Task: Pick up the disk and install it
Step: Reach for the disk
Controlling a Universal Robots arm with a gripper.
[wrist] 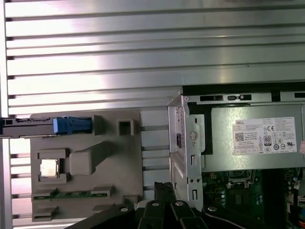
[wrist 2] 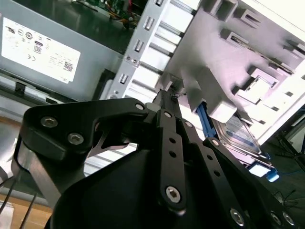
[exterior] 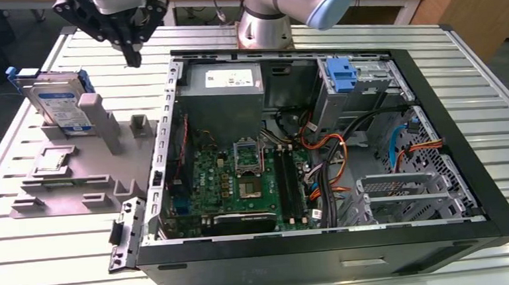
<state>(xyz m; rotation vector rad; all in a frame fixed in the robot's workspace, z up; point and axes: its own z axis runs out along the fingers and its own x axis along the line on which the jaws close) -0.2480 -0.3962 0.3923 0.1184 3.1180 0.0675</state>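
My claw [exterior: 133, 57] hangs over the slatted metal tabletop [exterior: 32, 262]. Its two dark fingers are pressed together to a single point and grasp nothing. It sits between the disk [exterior: 60, 104] and the rear corner of the open computer case [exterior: 469, 189], apart from both.

The disk stands upright on its edge in a slot of a grey holder [exterior: 80, 186], near the exterior view's left edge. It is a flat, silver-grey rectangle. A white-and-blue label faces the camera, and blue plastic rails run along its edges and stick out at the top. In the second wrist view it lies just past my fingertips, its label catching the light [wrist 2: 238, 131].

I judge the step in hand to be the approach for the pick, so the task is hardly begun. To do it well, I should spread the fingers before going down. I should line them up with the disk's two broad faces and come in from above its free top edge. I should close on the metal body, not on the flexible blue rails. The lift should go straight up along the slot, because a tilted pull could jam the disk against the holder's posts.

Inside the case, the power supply box [exterior: 219, 82] and a blue bracket [exterior: 343, 74] are well away from my claw
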